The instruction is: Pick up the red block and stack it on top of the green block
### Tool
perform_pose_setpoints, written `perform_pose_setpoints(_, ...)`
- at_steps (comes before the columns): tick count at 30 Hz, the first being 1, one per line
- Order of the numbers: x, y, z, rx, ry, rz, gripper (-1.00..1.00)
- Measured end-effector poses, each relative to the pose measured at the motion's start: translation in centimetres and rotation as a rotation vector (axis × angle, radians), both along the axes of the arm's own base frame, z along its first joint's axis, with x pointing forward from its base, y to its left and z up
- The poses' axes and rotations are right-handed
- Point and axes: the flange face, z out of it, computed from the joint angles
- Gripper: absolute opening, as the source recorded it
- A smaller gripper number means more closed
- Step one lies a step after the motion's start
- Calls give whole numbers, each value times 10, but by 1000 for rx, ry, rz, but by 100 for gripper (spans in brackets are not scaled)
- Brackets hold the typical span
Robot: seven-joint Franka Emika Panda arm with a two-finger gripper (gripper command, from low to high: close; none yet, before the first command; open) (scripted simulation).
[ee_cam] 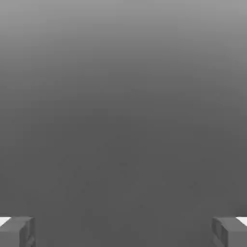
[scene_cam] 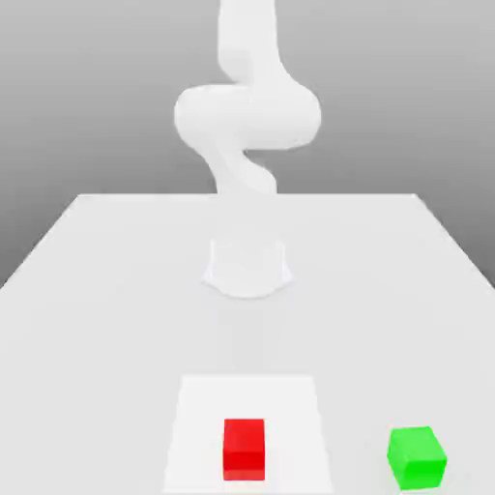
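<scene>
My gripper (ee_cam: 123,232) is spread wide with nothing in it, red block (scene_cam: 244,450) sits on the white patch (scene_cam: 203,406), apart from green block (scene_cam: 417,458), so nothing done, reach, grasp, lift and stack all left

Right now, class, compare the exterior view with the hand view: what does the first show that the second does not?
Exterior view alone: the red block within the pale square, the green block beside that square, and the table. Hand view alone: the gripper's two fingertips, wide apart. Shared: a plain grey backdrop.
</scene>
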Motion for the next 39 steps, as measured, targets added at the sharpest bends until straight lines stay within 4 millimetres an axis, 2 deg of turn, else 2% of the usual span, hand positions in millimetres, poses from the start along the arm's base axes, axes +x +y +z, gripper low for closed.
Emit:
perform_pose_setpoints(3,37,0,-54,-1,94,1,0)
perform_pose_setpoints(6,66,-1,-109,-1,185,2,0)
perform_pose_setpoints(12,100,-2,-226,-2,364,4,0)
perform_pose_setpoints(17,105,-3,-326,-3,514,6,0)
perform_pose_setpoints(23,85,-3,-441,-4,693,8,0)
perform_pose_setpoints(27,81,-3,-496,-3,723,9,0)
perform_pose_setpoints(28,80,-3,-509,-3,724,9,0)
perform_pose_setpoints(29,79,-3,-520,-4,724,9,-100)
perform_pose_setpoints(34,79,-3,-520,-4,724,9,-100)
perform_pose_setpoints(35,79,-3,-525,-4,724,9,-100)
perform_pose_setpoints(37,80,-3,-514,-4,725,9,-100)
perform_pose_setpoints(39,80,-3,-492,-4,725,9,-100)
